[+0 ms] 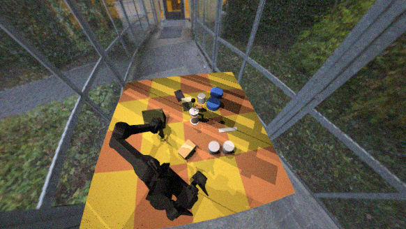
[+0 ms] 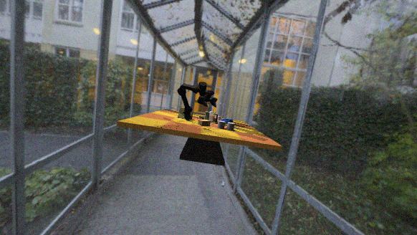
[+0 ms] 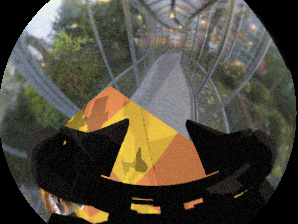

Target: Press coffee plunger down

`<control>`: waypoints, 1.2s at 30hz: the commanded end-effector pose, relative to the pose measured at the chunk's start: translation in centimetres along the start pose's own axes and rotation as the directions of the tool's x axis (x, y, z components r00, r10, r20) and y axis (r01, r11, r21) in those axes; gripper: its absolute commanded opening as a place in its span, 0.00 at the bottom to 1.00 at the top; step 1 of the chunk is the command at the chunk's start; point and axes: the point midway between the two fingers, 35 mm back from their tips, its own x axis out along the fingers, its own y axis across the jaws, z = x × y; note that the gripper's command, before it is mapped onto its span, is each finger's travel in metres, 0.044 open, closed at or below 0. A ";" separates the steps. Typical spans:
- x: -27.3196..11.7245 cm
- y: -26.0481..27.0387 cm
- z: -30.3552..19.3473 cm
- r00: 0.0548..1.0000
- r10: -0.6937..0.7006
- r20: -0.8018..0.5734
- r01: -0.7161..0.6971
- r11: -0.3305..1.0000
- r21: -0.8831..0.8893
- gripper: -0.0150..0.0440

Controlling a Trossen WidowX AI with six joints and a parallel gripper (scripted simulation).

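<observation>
- The step in hand, as I judge it, is the approach: the gripper (image 1: 200, 181) hangs in the air with its fingers spread wide and nothing between them, and the press has not been touched.
- The coffee press (image 1: 194, 116) stands upright on the table (image 1: 115, 188), well ahead of the gripper toward the table's far end, its black plunger knob (image 1: 192, 100) raised on a thin rod above the lid.
- Around the press, all beyond the gripper: a tan block (image 1: 186, 149) and two pale cylinders (image 1: 221, 146) lie between tool and press, and two blue cylinders (image 1: 214, 98) stand farther off behind it.
- The arm folds up from its base (image 1: 153, 116), bends back at the elbow, and reaches out over the near part of the table, so the tool sits high and well short of the press.
- In the wrist view the two dark fingers frame only the orange and yellow table surface and the walkway beyond; the press is not in that view, so the tool is not yet aimed at it.
- The next move calls for carrying the gripper forward until it stands directly above the knob, then coming down along the rod's line.
- Any sideways push on the knob could tip or slide the press, so the descent should be straight.
</observation>
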 end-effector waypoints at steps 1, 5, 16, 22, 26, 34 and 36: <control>-0.4 7.3 -2.1 0.982 0.165 -0.092 -0.163 0.986 0.034 1.00; -2.0 13.3 -3.6 0.945 0.282 -0.165 -0.277 0.959 0.053 1.00; -11.1 26.7 -7.8 0.817 0.471 -0.332 -0.496 0.868 0.010 1.00; -18.5 31.3 -10.0 0.773 0.519 -0.364 -0.584 0.807 -0.089 1.00; -23.9 33.2 -11.7 0.758 0.548 -0.355 -0.629 0.757 -0.176 1.00; -34.3 33.4 -14.4 0.756 0.612 -0.232 -0.650 0.661 -0.374 1.00; -36.6 32.9 -14.9 0.748 0.638 -0.182 -0.646 0.638 -0.420 1.00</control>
